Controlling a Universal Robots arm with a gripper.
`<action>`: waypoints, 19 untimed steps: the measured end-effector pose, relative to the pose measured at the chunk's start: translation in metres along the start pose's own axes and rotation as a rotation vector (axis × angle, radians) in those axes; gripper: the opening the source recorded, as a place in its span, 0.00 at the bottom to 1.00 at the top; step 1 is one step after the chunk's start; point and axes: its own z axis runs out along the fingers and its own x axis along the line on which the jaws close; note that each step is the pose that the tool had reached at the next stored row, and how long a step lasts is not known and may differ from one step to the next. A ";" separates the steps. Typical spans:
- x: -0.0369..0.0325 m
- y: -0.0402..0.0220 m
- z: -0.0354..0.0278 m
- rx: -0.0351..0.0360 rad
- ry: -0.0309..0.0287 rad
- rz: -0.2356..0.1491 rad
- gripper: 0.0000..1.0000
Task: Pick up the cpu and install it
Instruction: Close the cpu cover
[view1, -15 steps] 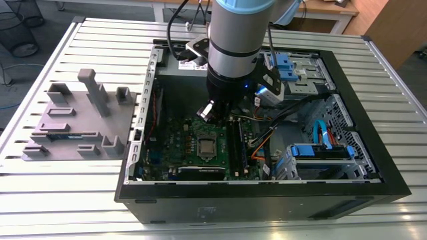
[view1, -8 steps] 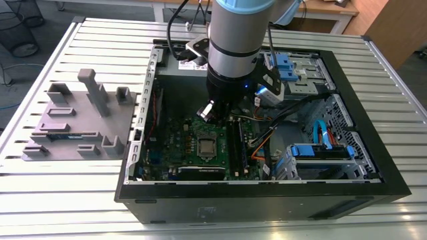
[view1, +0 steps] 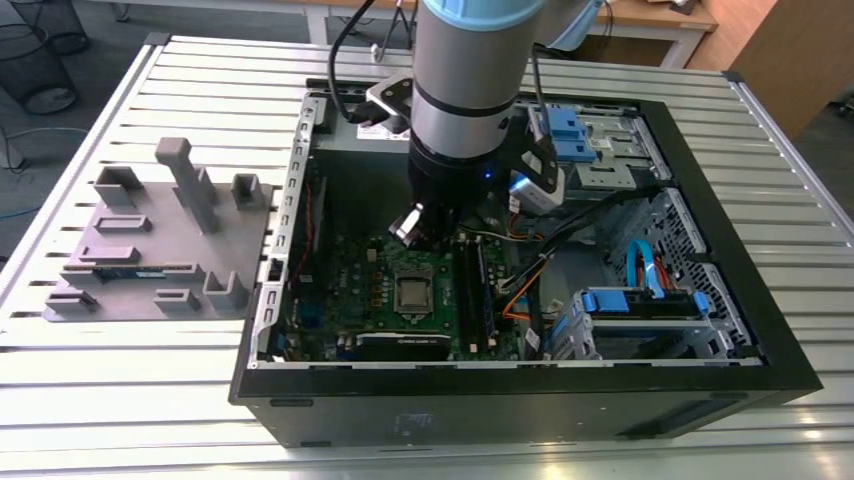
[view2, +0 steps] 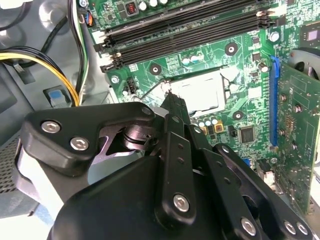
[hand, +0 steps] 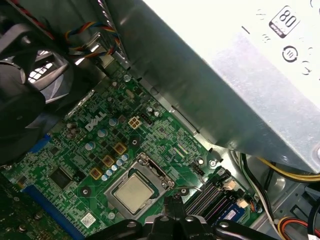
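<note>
The cpu (hand: 134, 192) lies flat in its socket on the green motherboard (hand: 100, 140), its silver-grey top facing up. It also shows as a bright square, the cpu (view2: 200, 92), and in the exterior view as the cpu (view1: 414, 292) in the middle of the board. My gripper (view2: 171, 98) hangs just above the socket's edge on the side of the memory slots, beside the thin socket lever (view2: 150, 90). Its fingers are shut together with nothing between them. From the exterior view the gripper (view1: 422, 238) is low inside the open computer case (view1: 721, 150).
Black memory slots (view2: 185, 25) run close to the socket. A graphics card (view2: 295, 125), a fan (hand: 25, 100), the metal power supply (hand: 225, 75) and loose cables (view1: 534, 280) crowd the case. A grey parts fixture (view1: 147, 240) lies on the slatted table at the exterior view's left.
</note>
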 end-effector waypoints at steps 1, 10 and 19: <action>0.0009 -0.0001 0.0001 0.0000 -0.0001 0.000 0.11; 0.0028 -0.0001 0.0001 0.0014 0.0014 0.000 0.11; 0.0060 -0.0029 0.0000 0.0014 0.0014 0.000 0.11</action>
